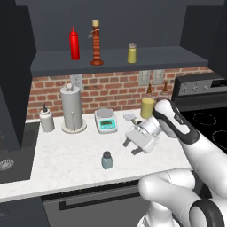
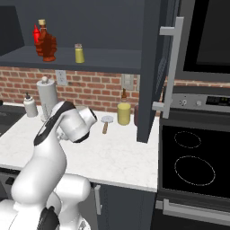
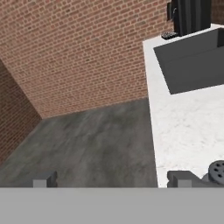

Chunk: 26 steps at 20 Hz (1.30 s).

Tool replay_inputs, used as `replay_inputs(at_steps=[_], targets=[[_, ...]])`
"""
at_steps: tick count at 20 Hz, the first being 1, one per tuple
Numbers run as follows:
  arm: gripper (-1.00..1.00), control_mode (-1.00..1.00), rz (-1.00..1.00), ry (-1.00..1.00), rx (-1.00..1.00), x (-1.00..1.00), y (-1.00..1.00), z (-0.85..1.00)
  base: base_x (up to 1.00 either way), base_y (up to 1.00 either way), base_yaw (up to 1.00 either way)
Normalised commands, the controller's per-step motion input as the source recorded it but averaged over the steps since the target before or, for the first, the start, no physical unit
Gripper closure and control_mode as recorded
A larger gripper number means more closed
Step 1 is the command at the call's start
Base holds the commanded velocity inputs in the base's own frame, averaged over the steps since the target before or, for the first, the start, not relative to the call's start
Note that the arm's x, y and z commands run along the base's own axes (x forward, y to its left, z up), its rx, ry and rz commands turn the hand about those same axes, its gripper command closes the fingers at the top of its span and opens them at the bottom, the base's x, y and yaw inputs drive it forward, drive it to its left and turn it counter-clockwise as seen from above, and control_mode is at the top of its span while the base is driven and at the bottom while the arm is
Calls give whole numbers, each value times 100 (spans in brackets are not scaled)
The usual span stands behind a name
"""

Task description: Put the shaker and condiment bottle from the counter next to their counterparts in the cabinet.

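Condiment bottle [image 1: 96, 43] already up on the cabinet [image 1: 119, 60] shelf, upright, just beside the red squeeze bottle [image 1: 74, 43]. It stands there as its pair, so that half looks done. Olive shaker [image 1: 132, 53] stands alone further along the shelf, with room beside it for its mate.

Blue-grey shaker [image 1: 107, 160] upright on the worktop [image 1: 66, 155] near the front edge, untouched, apart from the rest.

Gripper [image 1: 131, 147] hangs low over the worktop just beside the shaker, tilted toward it; fingers [image 3: 45, 180] spread wide, nothing between them. My guess: lining up to take the shaker.

Paper-towel holder [image 1: 72, 108], soap bottle [image 1: 46, 119] and scale [image 1: 106, 120] stand back by the brick wall. No label or writing legible on anything; the scale's display is too small to read.
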Motion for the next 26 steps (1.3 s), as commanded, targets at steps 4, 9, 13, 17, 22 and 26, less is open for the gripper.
replay_inputs(at_steps=[4,9,13,17,22,26], targets=[[-100,-100,-12,-7,0,22,-1,-9,0,0,0],[-100,-100,-10,-6,-1,13,2,-13,0,0,0],[-100,-100,-9,-5,-1,0,14,-20,0,0,0],[-100,-100,-6,0,0,3,23,-26,0,0,0],[-100,-100,-8,0,0,33,17,-25,0,0,0],[-100,-100,-7,0,0,46,4,-20,0,0,0]])
